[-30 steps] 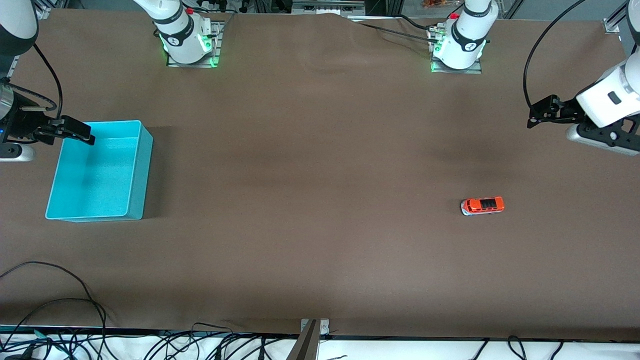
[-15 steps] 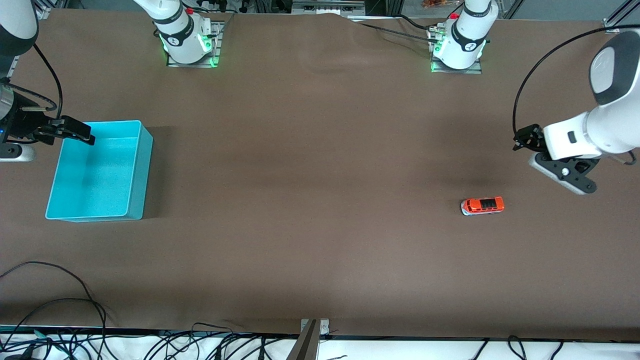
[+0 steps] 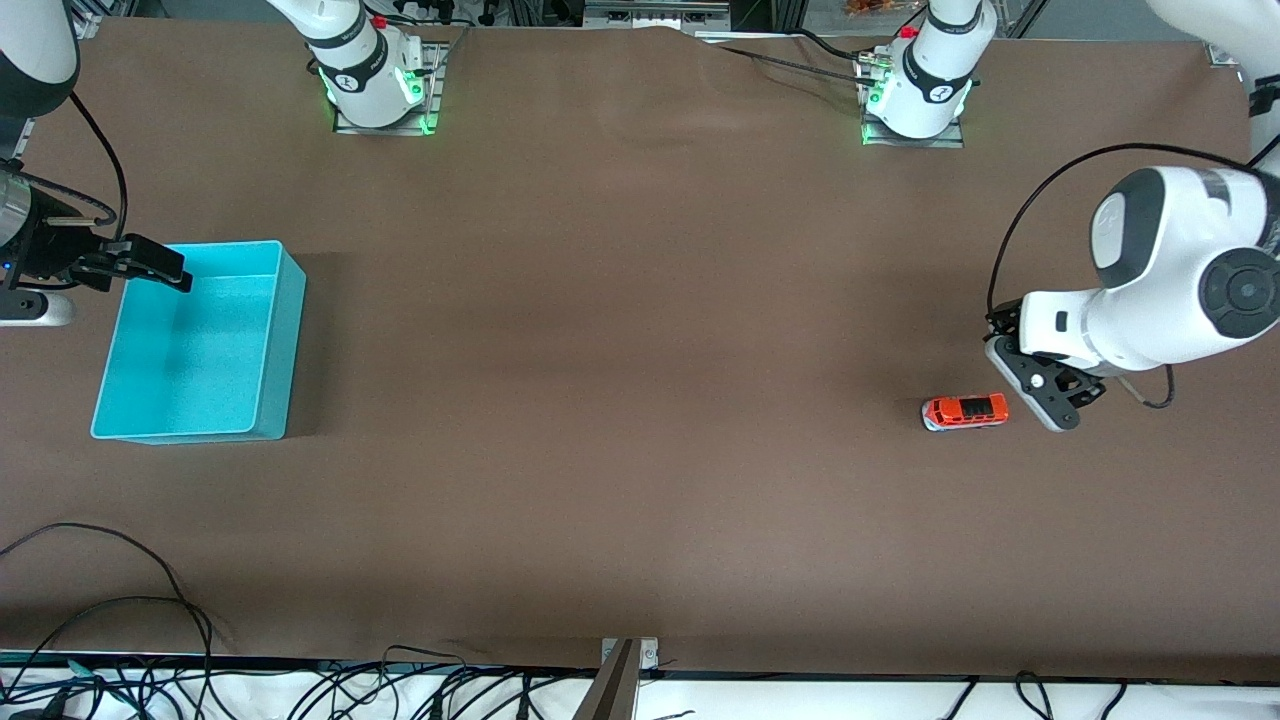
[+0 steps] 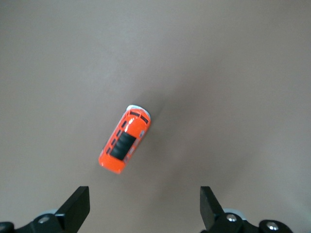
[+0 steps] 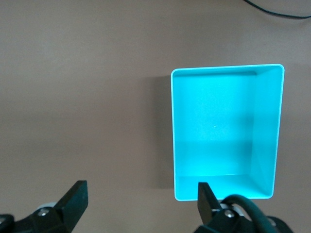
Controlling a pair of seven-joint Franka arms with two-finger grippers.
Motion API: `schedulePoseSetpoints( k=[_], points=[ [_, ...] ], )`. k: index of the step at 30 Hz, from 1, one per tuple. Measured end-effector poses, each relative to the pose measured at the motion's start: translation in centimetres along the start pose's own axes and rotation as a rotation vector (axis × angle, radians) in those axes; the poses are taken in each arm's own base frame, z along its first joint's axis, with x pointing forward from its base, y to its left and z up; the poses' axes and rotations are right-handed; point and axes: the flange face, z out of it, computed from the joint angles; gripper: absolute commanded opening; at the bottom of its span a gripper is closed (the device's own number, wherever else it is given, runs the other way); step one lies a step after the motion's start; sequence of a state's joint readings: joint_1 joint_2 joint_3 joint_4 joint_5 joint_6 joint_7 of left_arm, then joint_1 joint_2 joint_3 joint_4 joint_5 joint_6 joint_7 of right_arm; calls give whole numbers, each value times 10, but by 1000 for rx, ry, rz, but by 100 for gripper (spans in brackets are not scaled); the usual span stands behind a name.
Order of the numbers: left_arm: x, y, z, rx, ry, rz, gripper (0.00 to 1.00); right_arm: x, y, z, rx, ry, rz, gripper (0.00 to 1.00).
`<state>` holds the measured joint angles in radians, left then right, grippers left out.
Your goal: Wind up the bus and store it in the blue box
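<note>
The bus (image 3: 965,411) is a small orange-red toy with a dark roof panel. It stands on the brown table toward the left arm's end and also shows in the left wrist view (image 4: 124,141). My left gripper (image 3: 1005,328) hangs open and empty over the table just beside the bus; its jaws (image 4: 144,208) stand wide apart, short of the toy. The blue box (image 3: 286,340) is empty at the right arm's end and shows in the right wrist view (image 5: 173,136). My right gripper (image 3: 140,262) waits open over the box's rim (image 5: 141,201).
The two arm bases (image 3: 375,85) (image 3: 915,95) stand along the table's edge farthest from the front camera. Loose black cables (image 3: 120,600) lie at the edge nearest that camera, with a metal bracket (image 3: 630,655) at its middle.
My left arm has swung in from the table's end and come down close beside the bus. The right arm, the box and the bus have not moved.
</note>
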<state>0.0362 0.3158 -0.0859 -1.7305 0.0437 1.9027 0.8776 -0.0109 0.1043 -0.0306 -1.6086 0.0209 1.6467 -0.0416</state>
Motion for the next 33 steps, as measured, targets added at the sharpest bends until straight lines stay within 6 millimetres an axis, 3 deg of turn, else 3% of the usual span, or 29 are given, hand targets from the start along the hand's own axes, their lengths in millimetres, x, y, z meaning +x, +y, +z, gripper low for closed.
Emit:
schedulePoseSetpoints(
  k=[7, 13, 18, 27, 33],
  points=[
    [-1, -6, 53, 23, 23, 162, 100, 1, 0, 1, 0, -2, 0, 100],
    [-14, -22, 96, 75, 61, 259, 100, 1, 0, 2, 0, -3, 0, 100],
    [-19, -16, 128, 82, 65, 312, 100, 1, 0, 2, 0, -3, 0, 100],
    [-15, -17, 161, 136, 71, 437, 100, 1, 0, 2, 0, -3, 0, 100],
    [-14, -21, 170, 173, 68, 511, 100, 1, 0, 2, 0, -3, 0, 100]
  ],
)
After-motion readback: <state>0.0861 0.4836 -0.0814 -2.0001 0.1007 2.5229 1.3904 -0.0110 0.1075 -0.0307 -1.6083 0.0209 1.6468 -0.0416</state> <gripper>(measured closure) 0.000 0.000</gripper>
